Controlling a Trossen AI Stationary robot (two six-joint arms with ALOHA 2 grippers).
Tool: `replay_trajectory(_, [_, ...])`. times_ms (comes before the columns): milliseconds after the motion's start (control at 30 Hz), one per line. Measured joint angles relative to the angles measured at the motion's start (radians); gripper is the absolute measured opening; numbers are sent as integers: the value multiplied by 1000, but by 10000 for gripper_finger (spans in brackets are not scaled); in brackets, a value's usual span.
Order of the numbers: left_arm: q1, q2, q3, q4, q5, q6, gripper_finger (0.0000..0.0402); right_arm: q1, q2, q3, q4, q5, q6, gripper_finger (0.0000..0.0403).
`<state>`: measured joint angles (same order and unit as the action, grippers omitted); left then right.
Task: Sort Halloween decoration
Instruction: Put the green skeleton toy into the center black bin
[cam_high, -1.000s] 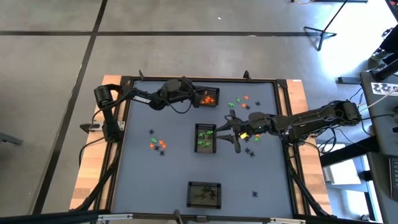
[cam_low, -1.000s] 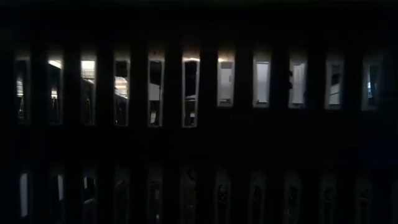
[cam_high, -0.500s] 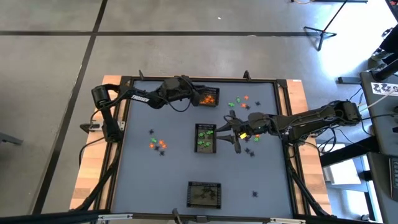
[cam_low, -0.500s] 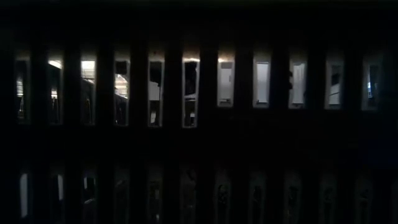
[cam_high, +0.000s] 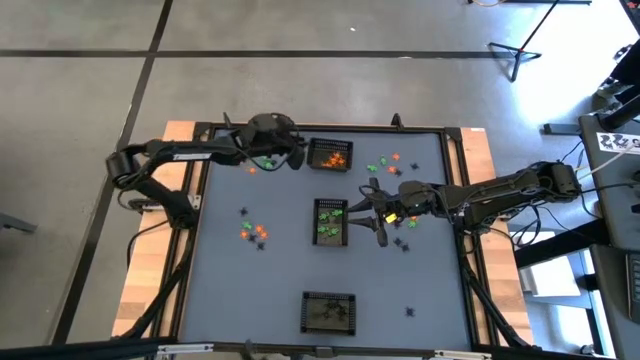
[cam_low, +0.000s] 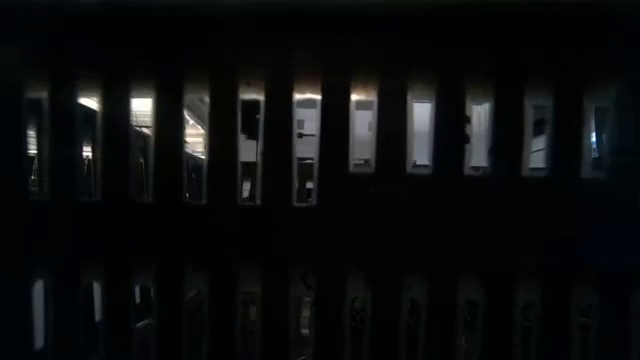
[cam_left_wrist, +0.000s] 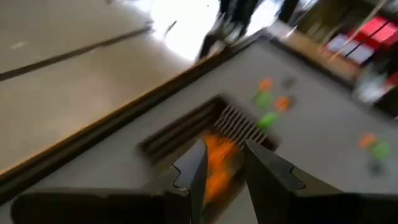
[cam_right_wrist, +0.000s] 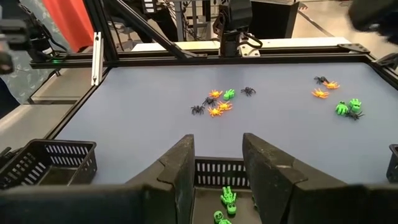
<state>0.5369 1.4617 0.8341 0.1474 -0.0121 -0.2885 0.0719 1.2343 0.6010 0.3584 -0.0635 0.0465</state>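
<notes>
At the near edge of the table (cam_high: 230, 290), one black mesh basket (cam_high: 328, 312) is seen in the high view, holding dark trinkets. At the centre, a second basket (cam_high: 331, 221) holds green pieces, and the right gripper (cam_high: 372, 213) is held just beside it; in its wrist view the fingers (cam_right_wrist: 180, 163) stand apart with nothing between them, green trinkets (cam_right_wrist: 227, 198) lying in the basket below. This arm has not moved over the last second.

Loose Halloween decoration (cam_high: 254, 231) lies in a cluster left of centre, with more (cam_high: 383, 164) toward the far right.

At the far edge, the left gripper (cam_high: 296, 158) has been drawn back from over the orange-filled basket (cam_high: 331, 155). Its fingers (cam_left_wrist: 194, 169) are parted narrowly, empty, having opened within the last second. An orange piece is judged to have been released there; another pick is due.
</notes>
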Motion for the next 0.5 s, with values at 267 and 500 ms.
replay_trajectory(267, [0, -57, -1, -396, -138, 57, 96, 0, 0, 0, 0, 1, 2, 133])
replay_trajectory(500, [19, -57, -94, -416, -192, 36, 96, 0, 0, 0, -14, 2, 27, 133])
